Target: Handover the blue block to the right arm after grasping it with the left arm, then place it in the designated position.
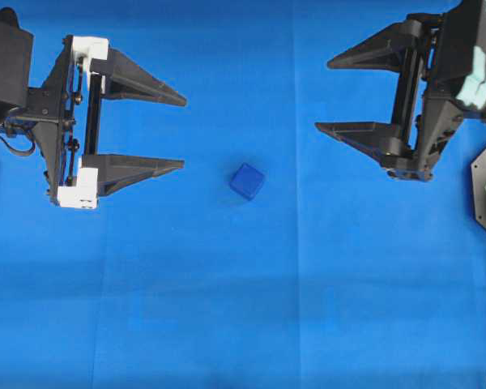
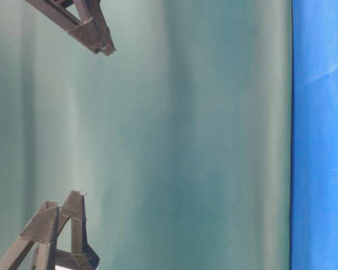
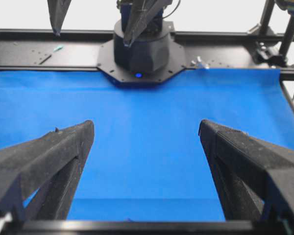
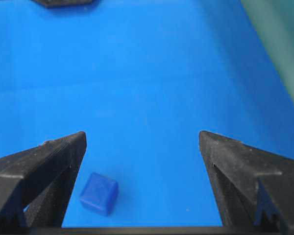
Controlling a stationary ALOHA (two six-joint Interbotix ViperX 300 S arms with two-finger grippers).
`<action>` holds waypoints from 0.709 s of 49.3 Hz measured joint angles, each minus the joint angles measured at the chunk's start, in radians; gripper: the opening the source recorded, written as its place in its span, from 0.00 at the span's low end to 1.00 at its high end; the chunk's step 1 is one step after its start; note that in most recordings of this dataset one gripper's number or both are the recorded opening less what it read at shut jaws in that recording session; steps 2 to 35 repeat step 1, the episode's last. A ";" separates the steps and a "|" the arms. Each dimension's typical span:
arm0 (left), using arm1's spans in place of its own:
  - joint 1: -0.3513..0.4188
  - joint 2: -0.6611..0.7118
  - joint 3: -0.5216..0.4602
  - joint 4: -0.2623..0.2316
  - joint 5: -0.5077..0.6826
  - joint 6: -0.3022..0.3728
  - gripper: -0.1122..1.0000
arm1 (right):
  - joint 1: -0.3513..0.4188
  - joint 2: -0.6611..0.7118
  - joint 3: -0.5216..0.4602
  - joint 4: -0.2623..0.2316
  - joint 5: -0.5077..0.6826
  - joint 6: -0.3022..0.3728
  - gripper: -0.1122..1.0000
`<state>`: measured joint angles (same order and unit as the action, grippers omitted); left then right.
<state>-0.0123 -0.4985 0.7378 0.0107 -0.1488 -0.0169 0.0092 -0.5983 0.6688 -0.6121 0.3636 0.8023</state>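
Overhead view: left gripper (image 1: 184, 132) at the left edge, white brackets at the knuckles, 2 pointed fingers (image 1: 142, 79) spread wide and aimed toward the middle, nothing between them. Right gripper (image 1: 321, 93) at the upper right, all black, its 2 fingers (image 1: 371, 50) likewise spread wide and empty, aimed back toward the left one. Blue block (image 1: 247, 181) flat on the blue cloth (image 1: 243, 308), between the 2 sets of fingertips, beyond the tip of the left gripper's lower finger and lower than both of the right gripper's fingers, touching none of them.

Right wrist view: blue block (image 4: 99, 193) low in the picture, just inside the left-hand finger (image 4: 44, 164), well apart from the other finger, resting on the cloth with a corner turned toward the camera.

Left wrist view: 2 fingers (image 3: 49, 156) held wide, bare cloth between them; only a small bit of the block seen at the bottom edge.

Table-level view: only black fingertips (image 2: 93, 34) against a green backdrop (image 2: 186, 140).
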 measured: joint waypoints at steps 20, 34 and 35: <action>0.000 0.000 0.000 0.000 0.000 0.000 0.94 | 0.002 -0.003 0.002 0.000 -0.008 0.000 0.91; 0.000 0.000 0.000 0.000 0.000 0.000 0.94 | 0.002 -0.003 0.002 0.000 -0.008 0.000 0.91; 0.000 0.000 0.000 0.000 0.000 0.000 0.94 | 0.002 -0.003 0.002 0.000 -0.008 0.000 0.91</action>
